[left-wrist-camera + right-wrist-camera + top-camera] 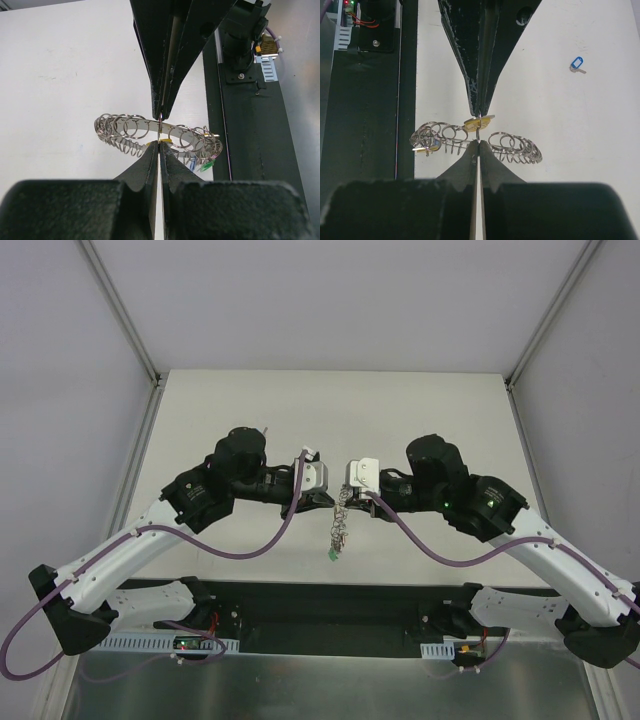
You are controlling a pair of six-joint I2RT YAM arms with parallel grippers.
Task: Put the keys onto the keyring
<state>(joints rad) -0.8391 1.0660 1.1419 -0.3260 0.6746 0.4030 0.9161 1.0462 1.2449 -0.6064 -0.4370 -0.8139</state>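
Both grippers meet above the middle of the table and hold the keyring (338,522) between them in the air. The keyring is a ring of silvery wire loops (512,142). My left gripper (160,143) is shut on a yellow-tagged key (479,120) at the ring's edge. My right gripper (478,141) is shut on one thin wire loop of the keyring. A green tag (208,165) and a blue tag (193,162) hang from the ring, and another yellow tag (428,147) hangs at its other end. A loose blue-tagged key (577,64) lies on the table.
The black base plate (330,610) with the arm mounts and purple cables runs along the near edge, close under the ring (250,125). White enclosure walls (120,340) stand at the left, right and back of the table.
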